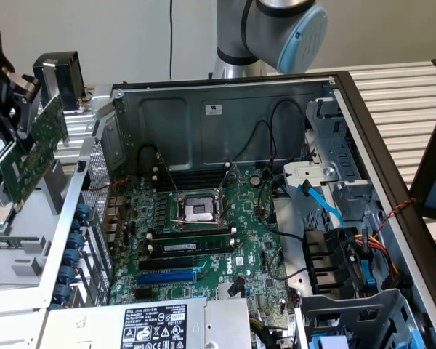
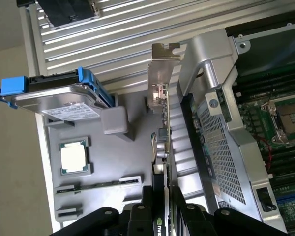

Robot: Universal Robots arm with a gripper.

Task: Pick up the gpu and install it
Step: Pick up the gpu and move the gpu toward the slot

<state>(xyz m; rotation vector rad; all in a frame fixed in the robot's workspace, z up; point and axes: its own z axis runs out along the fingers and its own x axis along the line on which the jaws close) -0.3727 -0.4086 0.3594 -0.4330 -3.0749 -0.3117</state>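
Black tool (image 2: 162,216) pinches the small green-board gpu (image 1: 33,149) with its silver end bracket, so I count the pickup done. I see the card hanging over the grey parts tray (image 2: 123,169), just outside the open steel computer case (image 1: 225,94). It is not yet seated on the large green motherboard (image 1: 203,240). I cannot read the white sticker (image 1: 214,109) on the far wall.

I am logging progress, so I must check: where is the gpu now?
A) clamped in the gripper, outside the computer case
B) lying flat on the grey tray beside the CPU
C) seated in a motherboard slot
A: the gripper holds the gpu tilted, beyond the case at the exterior view's left.
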